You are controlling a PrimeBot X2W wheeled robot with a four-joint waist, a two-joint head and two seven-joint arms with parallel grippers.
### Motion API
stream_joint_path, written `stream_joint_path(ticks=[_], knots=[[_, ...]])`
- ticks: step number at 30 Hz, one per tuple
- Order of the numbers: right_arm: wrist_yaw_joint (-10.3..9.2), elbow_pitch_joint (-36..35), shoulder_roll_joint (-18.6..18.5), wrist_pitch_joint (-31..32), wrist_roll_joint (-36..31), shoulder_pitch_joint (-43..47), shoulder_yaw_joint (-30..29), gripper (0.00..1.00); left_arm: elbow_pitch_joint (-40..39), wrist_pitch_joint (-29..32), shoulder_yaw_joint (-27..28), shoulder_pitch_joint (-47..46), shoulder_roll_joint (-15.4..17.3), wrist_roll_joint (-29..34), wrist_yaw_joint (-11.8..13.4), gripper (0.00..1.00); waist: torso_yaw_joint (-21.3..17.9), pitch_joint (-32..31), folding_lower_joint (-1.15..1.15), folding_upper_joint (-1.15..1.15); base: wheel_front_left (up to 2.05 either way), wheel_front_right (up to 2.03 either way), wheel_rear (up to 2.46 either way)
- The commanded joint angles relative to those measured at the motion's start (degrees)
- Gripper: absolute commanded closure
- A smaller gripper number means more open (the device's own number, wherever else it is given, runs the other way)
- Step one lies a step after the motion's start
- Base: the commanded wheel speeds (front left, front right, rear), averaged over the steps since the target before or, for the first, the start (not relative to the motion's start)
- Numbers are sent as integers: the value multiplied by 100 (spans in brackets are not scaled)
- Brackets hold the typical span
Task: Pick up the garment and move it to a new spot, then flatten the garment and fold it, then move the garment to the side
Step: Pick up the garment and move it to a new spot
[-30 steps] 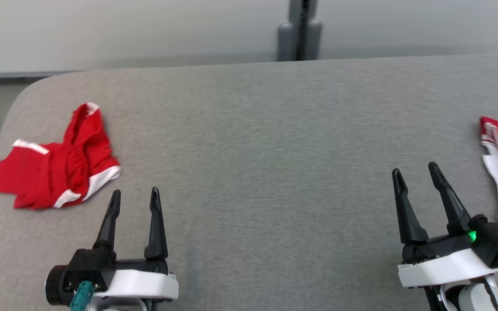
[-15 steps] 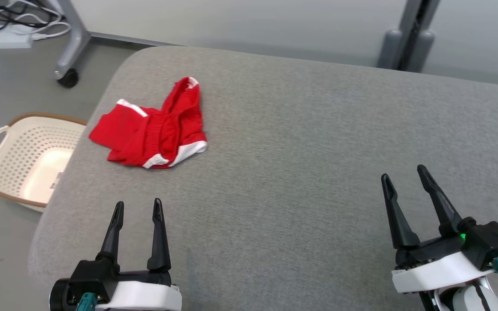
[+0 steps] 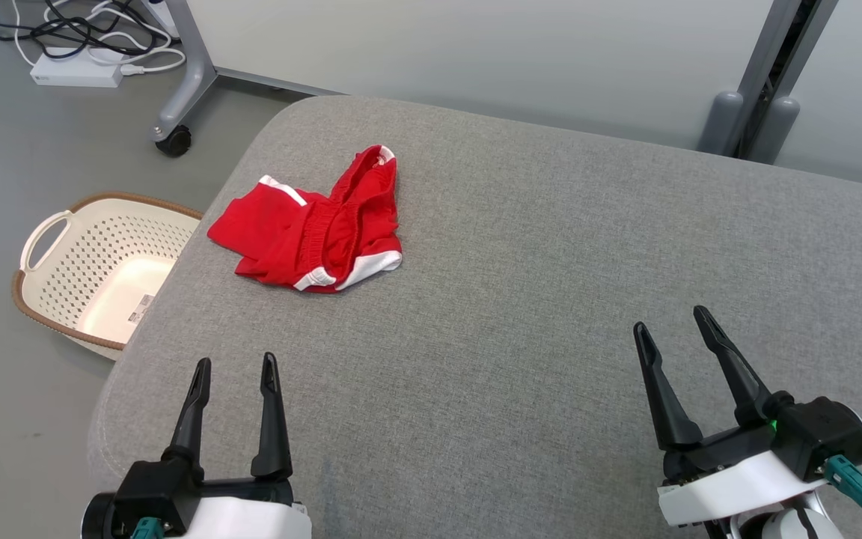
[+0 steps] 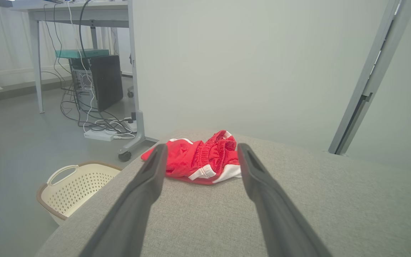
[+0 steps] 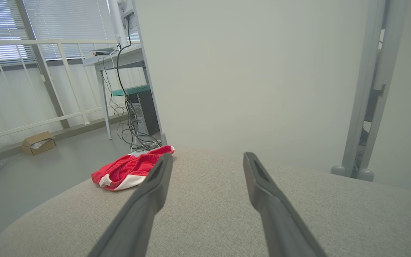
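Observation:
The garment (image 3: 311, 236) is a pair of red shorts with white trim, lying crumpled near the far left corner of the grey padded table (image 3: 536, 299). It lies straight ahead between the fingers in the left wrist view (image 4: 202, 162) and off to the left in the right wrist view (image 5: 128, 173). My left gripper (image 3: 236, 367) hovers open at the lower left, well short of the shorts, with nothing between its fingers. At the lower right my right gripper (image 3: 670, 320) is open and empty too, far from the garment.
A cream perforated laundry basket (image 3: 98, 266) stands on the floor beside the table's left edge. Cables and a white power strip (image 3: 75, 69) lie near a castor leg (image 3: 175, 138) at the back left. A grey post (image 3: 764, 97) rises behind the table.
The head camera has turned left, so the shorts now sit nearer the picture's middle and the basket and floor have come into view. Both grippers stay open.

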Motion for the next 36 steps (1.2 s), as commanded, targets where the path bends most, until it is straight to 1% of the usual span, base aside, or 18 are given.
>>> stream_joint_path(ticks=[1,7,11,13,16,17,19,22,25,29,33,36], knots=[[0,-14,-24,-5,0,32,8,0,-29,-4,19,-11,17,16,22,0,-5,7,0,0,0,0,0],[0,-24,-85,-5,12,67,75,0,-166,-5,36,-105,18,-55,95,0,-1,75,0,0,0,0,0],[0,-94,-192,-5,-21,-31,104,0,-312,-4,114,-293,18,-207,94,0,-61,301,0,0,0,0,0],[0,-147,-281,-5,-44,-54,60,0,-116,-2,84,-436,13,-294,-56,0,-68,471,0,0,0,0,0],[0,-260,-443,-5,-83,-31,8,0,316,-5,40,-1035,22,-135,-369,0,-50,796,0,0,0,0,0],[0,-260,-443,-5,-83,-31,8,0,316,-5,40,-1035,22,-135,-369,0,-50,796,0,0,0,0,0],[0,-319,-586,-4,-105,-85,54,0,752,5,-36,-1428,127,-85,-589,0,-62,1027,0,0,0,0,0],[0,-515,-772,12,-98,-185,97,0,1095,248,30,-2305,278,-172,-812,0,-107,1355,0,0,0,0,0],[-1,-686,-918,67,-52,-272,104,0,1455,719,26,-2987,470,-255,-1034,0,-177,1589,0,0,0,0,0],[-1,-865,-1036,139,-9,-384,135,0,2024,1643,84,-3798,709,-449,-1216,0,-301,1789,0,0,0,0,0],[0,-979,-1097,163,7,-444,160,0,2577,2546,9,-4376,903,-599,-1372,0,-415,1914,0,0,0,0,0],[-1,-1030,-1125,188,11,-470,147,0,2911,3099,-61,-4622,965,-752,-1478,0,-477,1982,0,0,0,0,0]])
